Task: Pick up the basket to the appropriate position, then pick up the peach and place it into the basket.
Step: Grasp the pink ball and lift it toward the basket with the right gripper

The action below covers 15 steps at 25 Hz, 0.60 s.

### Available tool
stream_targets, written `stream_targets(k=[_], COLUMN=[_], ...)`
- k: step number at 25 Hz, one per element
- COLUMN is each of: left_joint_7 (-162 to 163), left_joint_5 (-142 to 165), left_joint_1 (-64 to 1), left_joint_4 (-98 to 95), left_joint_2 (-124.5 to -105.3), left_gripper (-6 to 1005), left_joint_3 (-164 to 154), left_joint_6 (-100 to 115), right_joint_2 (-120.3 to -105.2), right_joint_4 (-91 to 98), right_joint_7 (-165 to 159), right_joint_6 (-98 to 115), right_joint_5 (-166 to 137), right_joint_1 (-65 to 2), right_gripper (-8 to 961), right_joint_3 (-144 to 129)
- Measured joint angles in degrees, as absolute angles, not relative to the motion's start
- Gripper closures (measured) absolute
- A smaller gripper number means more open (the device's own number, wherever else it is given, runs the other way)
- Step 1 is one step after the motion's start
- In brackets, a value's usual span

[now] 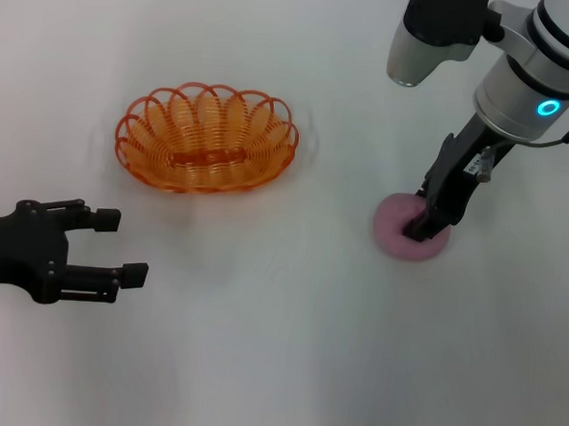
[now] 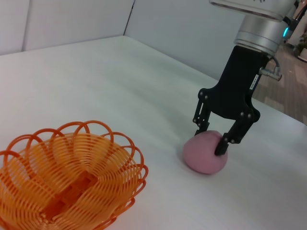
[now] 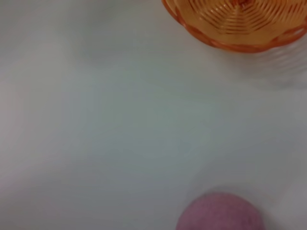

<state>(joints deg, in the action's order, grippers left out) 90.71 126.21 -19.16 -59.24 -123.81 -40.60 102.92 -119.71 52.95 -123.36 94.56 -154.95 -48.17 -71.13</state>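
A: Item, basket point(image 1: 208, 139): far left on the white surface point(image 1: 276, 348), empty, apparently already placed.
B: Item, peach point(image 1: 411, 228): right, well apart from it. The right gripper point(image 2: 214, 139) straddles it, fingers part-open against its sides; lift and drop outstanding.
A: Left gripper point(image 1: 118, 246): near left, spread open, holding nothing.

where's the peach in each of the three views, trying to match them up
Head view: the peach lies on the white table, right of centre, with the right gripper down over it.
Left wrist view: the peach is right of centre, with the right gripper's fingers either side of it.
Right wrist view: the peach is cut by the bottom edge.
Shared landmark: the orange basket, empty in all three views.
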Motion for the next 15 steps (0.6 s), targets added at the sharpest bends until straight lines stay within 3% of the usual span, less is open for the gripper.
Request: stream_targets(k=[15], left_joint_7=[90.7], left_joint_5=[126.2], left_joint_1=[-19.1], left_joint_4=[-59.2], left_joint_2=[-123.84], left_gripper=[108], left_joint_3=[-40.6], left_joint_6=[102.9], right_joint_2=[-119.71], right_joint_4=[53.2], right_joint_7=[-123.4], right_joint_6=[94.4], right_joint_5=[-154.9], right_joint_1=[-48.2], right_gripper=[699], right_joint_3=[-71.9])
